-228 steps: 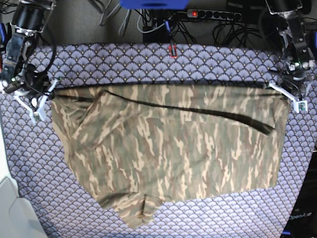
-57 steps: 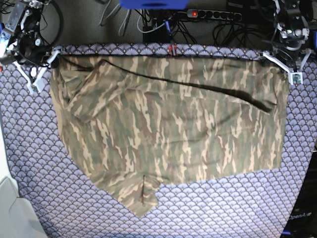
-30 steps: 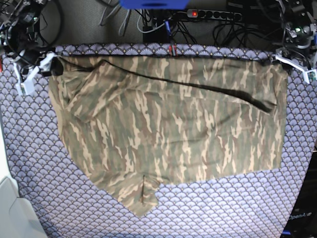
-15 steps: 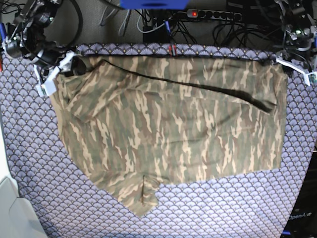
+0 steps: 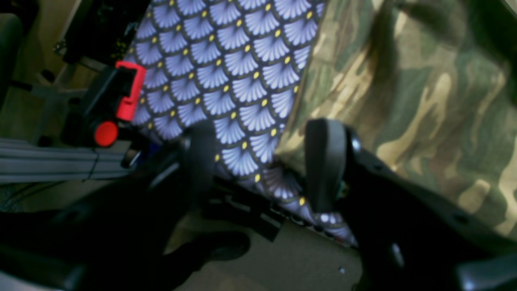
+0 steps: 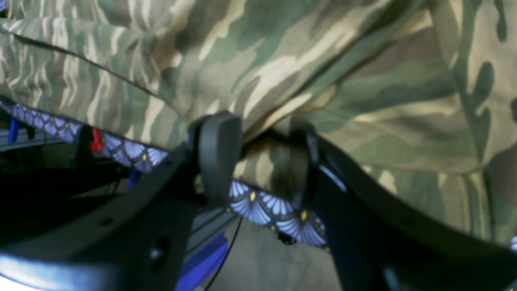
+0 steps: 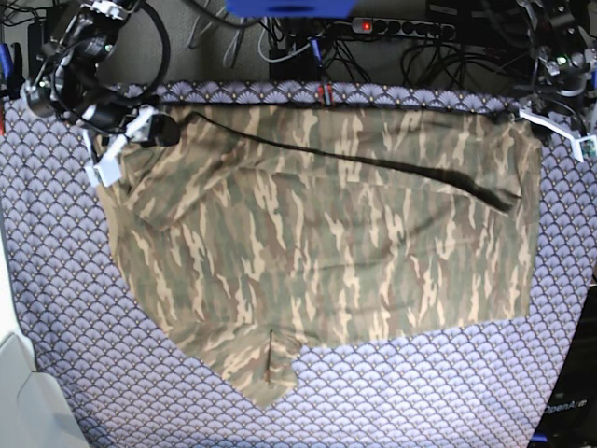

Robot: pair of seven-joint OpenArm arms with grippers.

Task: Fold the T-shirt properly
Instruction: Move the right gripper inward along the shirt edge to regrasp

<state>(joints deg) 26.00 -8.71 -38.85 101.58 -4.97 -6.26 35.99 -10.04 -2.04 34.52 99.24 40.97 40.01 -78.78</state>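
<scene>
The T-shirt (image 7: 317, 243) lies spread flat on the purple tablecloth (image 7: 56, 308) that covers the table, its long axis running side to side along the far edge, with a pointed flap hanging toward the near side.

Going left to right in the base view: my right fingers (image 7: 126, 145) sit at the shirt's far left corner. In the right wrist view a bunched fold of the cloth lies beyond my right fingers (image 6: 258, 157), which are part open, so I judge I am not yet holding that corner.

At the shirt's far right corner my left fingers (image 7: 558, 126) stand wide with nothing in them. In the left wrist view the shirt's edge lies just beside one of my left fingers (image 5: 258, 161), and only tablecloth shows between them.

So the right arm has yet to close on the cloth; the left must first shift inward onto the shirt's corner.
</scene>
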